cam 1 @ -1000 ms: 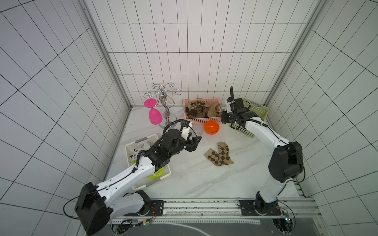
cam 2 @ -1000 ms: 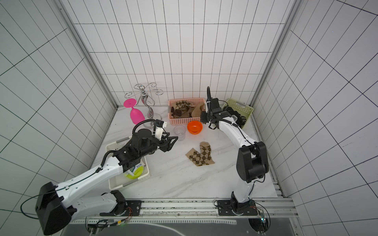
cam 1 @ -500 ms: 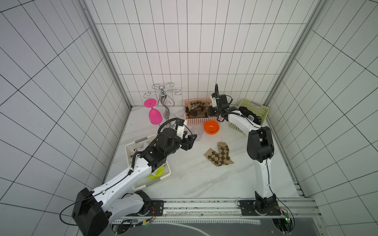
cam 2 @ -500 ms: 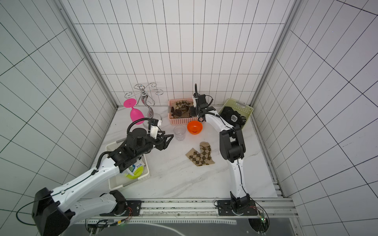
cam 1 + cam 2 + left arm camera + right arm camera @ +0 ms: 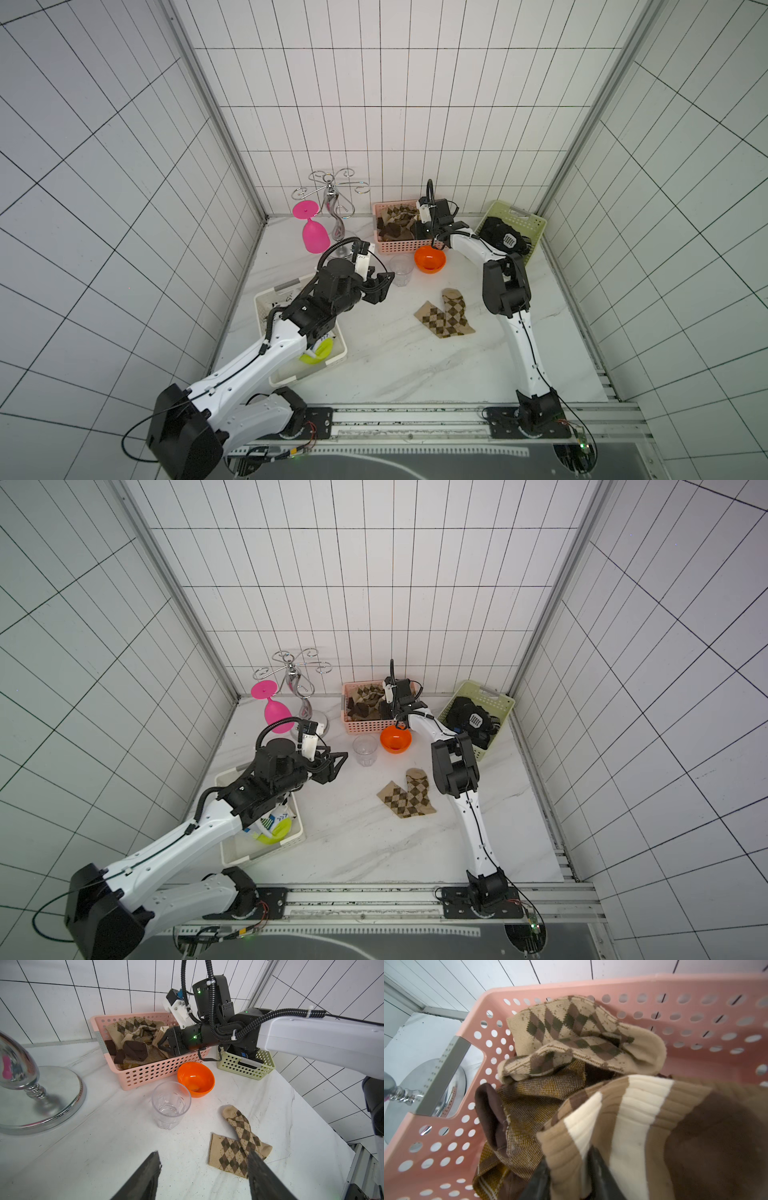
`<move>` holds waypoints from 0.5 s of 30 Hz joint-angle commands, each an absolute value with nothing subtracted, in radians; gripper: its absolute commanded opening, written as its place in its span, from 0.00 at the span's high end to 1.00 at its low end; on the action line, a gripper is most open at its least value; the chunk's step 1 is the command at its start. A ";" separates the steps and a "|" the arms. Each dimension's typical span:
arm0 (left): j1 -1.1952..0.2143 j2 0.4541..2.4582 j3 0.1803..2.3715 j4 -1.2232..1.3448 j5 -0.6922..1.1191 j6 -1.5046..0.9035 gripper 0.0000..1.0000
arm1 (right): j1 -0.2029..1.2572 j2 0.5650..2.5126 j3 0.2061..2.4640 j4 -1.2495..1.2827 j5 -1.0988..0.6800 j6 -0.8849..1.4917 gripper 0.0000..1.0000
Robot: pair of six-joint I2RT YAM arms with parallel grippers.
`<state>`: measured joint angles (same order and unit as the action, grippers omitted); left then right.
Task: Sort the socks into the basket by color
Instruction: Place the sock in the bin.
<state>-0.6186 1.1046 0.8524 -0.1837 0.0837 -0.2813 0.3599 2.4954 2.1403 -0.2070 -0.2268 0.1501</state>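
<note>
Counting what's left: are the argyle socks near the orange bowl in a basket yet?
Out. The argyle socks lie flat on the table, apart from the pink basket.

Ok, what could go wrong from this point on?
The striped sock sits between the fingers of the right gripper over the pink basket; it may cling and get dragged out on retreat. The open left gripper hovers near the clear glass, which it could knock while reaching for the argyle socks.
</note>
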 commanded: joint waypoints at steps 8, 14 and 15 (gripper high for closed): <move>-0.615 1.105 0.853 -0.168 0.095 -0.294 0.33 | 0.353 2.465 2.266 -0.206 -0.231 0.144 0.38; -0.614 1.085 0.841 -0.160 0.094 -0.301 0.33 | 0.354 2.422 2.258 -0.260 -0.195 0.145 0.19; -0.614 1.081 0.838 -0.158 0.095 -0.303 0.33 | 0.354 2.413 2.254 -0.271 -0.193 0.146 0.18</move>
